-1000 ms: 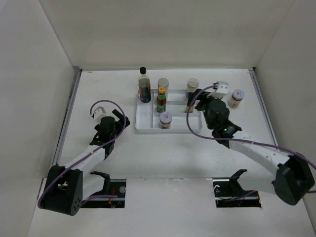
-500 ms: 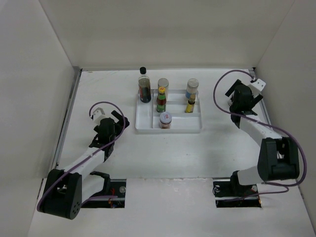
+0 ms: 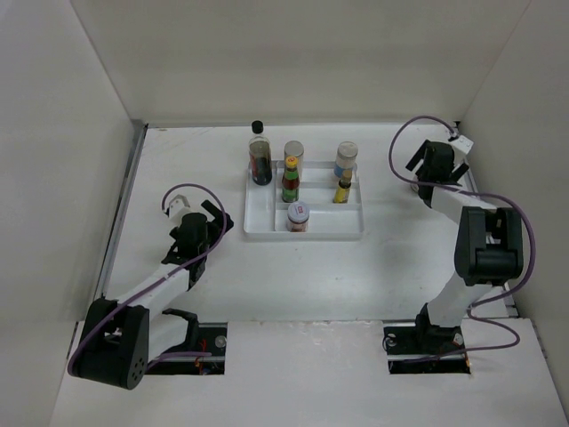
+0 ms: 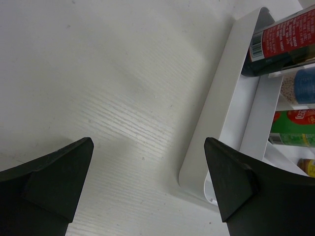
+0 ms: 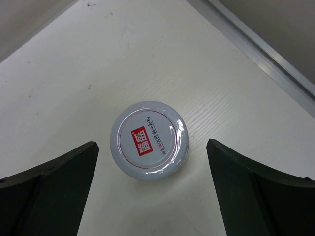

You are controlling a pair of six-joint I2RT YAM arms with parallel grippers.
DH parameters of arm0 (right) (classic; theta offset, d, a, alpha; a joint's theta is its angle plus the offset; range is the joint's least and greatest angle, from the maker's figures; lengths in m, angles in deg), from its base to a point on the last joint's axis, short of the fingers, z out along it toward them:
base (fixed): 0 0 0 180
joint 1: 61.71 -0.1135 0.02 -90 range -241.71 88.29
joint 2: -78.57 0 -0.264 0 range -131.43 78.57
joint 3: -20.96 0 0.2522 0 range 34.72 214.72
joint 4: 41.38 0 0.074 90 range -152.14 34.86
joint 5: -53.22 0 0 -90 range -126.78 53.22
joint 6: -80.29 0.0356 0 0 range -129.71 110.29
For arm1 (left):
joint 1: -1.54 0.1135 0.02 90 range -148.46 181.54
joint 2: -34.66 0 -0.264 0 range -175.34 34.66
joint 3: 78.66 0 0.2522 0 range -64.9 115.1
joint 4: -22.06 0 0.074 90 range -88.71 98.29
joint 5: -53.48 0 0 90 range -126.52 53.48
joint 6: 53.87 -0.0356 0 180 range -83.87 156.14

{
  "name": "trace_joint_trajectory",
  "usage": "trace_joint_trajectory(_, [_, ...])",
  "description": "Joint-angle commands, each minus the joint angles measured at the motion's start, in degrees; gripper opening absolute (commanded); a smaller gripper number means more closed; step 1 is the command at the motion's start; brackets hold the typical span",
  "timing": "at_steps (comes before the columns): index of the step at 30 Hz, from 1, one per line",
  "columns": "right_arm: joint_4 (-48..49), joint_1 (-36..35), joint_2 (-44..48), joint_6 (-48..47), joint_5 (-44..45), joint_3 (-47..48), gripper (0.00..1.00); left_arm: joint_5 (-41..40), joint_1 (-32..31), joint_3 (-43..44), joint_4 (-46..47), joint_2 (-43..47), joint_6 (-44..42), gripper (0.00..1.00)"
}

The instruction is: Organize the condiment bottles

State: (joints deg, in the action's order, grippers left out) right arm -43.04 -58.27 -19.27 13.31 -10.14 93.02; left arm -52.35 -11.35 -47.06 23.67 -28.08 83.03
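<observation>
Overhead, wide-open empty right pincer (image 5: 151,146) hides red-labelled jar (image 5: 149,139); left pincer (image 4: 148,143) wide, empty too.

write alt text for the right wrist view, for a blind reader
A small jar with a white lid and a red logo stands on the white table, seen from straight above. The right gripper hangs over it with jaws open, its dark fingers either side and clear of it. A metal rail crosses the top right corner.
</observation>
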Motion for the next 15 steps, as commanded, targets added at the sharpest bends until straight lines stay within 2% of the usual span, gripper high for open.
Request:
trace_joint_trajectory(1, [-0.4,0.6,-2.8,0.6,-4.7,4.4,0.97,-0.2,-0.1,1.0,3.0,0.1,0.2,1.0])
trace_joint_trajectory(3, [-0.8,0.7,-3.8,0.5,-5.4,5.1,0.92,-0.2,-0.1,1.1,3.0,-0.2,0.2,1.0])
trace_joint_trajectory(8, [-0.3,0.8,-5.0,0.3,-4.7,5.8,0.66,-0.1,0.2,0.7,3.0,0.5,0.2,1.0])
trace_joint_trajectory(11, [0.9,0.6,-3.7,0.3,-2.5,3.9,0.54,-0.2,0.0,1.1,3.0,-0.4,0.2,1.0])
trace_joint_trajectory(15, [4.2,0.0,0.4,0.9,-1.8,-0.5,0.5,-0.1,0.0,1.0,3.0,0.2,0.2,1.0])
